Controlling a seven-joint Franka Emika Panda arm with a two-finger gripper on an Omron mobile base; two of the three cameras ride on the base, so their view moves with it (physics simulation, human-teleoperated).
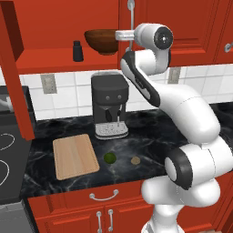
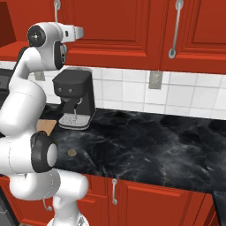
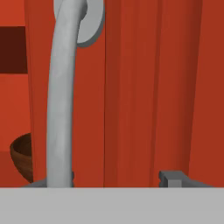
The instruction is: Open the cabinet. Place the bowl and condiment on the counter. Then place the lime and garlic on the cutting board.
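Note:
The cabinet [image 1: 50, 61] has its left door [image 1: 16, 77] swung open and its right door [image 3: 144, 87] closed. On its shelf stand the dark brown bowl [image 1: 101, 41] and, to its left, the small dark condiment [image 1: 78, 51]. My gripper [image 1: 120, 35] is up at the right door's silver bar handle [image 1: 131, 16], just right of the bowl. In the hand view the handle [image 3: 63, 100] runs in front of the left finger, and the right fingertip [image 3: 175, 178] stands well apart, so the gripper [image 3: 120, 179] is open. Lime [image 1: 109, 158] and garlic [image 1: 135, 160] lie on the counter [image 1: 150, 132], right of the cutting board [image 1: 75, 156].
A black coffee machine [image 1: 109, 107] stands against the tiled wall behind the board. A stove [image 1: 7, 154] borders the counter on the left. More closed red wall cabinets [image 2: 176, 26] run to the right, and lower red cabinets [image 1: 104, 214] sit under the counter.

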